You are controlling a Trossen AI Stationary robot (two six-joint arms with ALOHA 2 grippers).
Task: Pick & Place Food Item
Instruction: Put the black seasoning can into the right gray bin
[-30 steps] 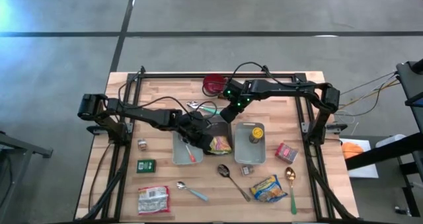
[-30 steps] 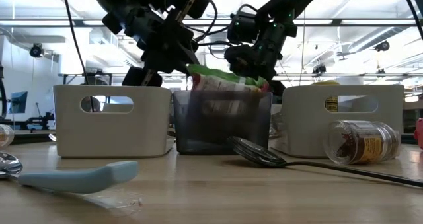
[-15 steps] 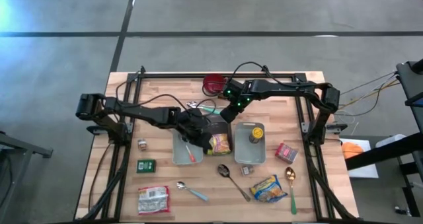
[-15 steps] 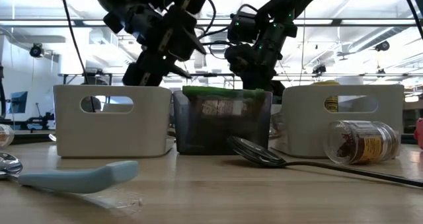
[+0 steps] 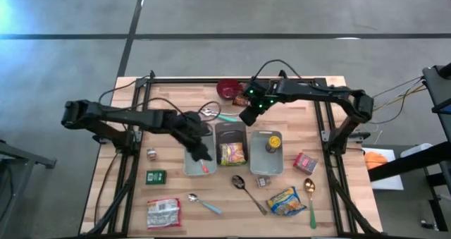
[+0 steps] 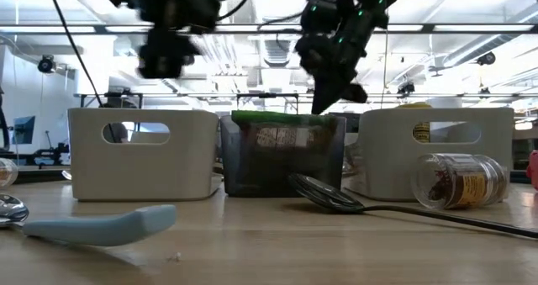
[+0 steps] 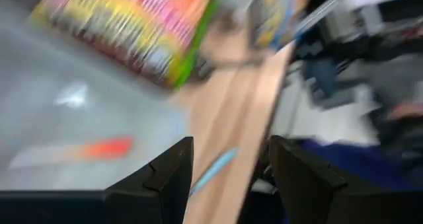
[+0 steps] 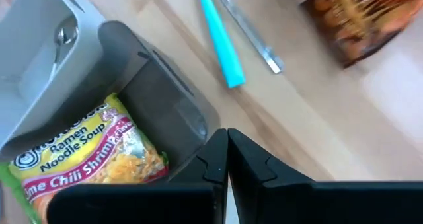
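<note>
— Ramen packet (image 5: 232, 153): where does it lie, seen from above?
— Flat inside the dark bin (image 5: 231, 131), the middle one of three on the worktop (image 5: 169, 98). The left gripper (image 5: 202, 153) hangs over the grey bin (image 5: 192, 167) just beside the dark bin, fingers apart and holding nothing. The right gripper (image 5: 247, 116) sits at the dark bin's far corner, fingers together.

— And at worktop height?
— The packet's green edge tops the dark bin (image 6: 282, 155); both arms are above it. A spoon (image 6: 329, 197) and a tipped jar (image 6: 460, 180) lie nearer the camera than the dark bin.

— Left wrist view?
— Blurred; the packet (image 7: 125, 32) shows past the parted fingers (image 7: 162, 174).

— Right wrist view?
— The packet (image 8: 82, 161) lies in the dark bin (image 8: 165, 108); the fingers (image 8: 215, 161) are pressed shut at its rim.
</note>
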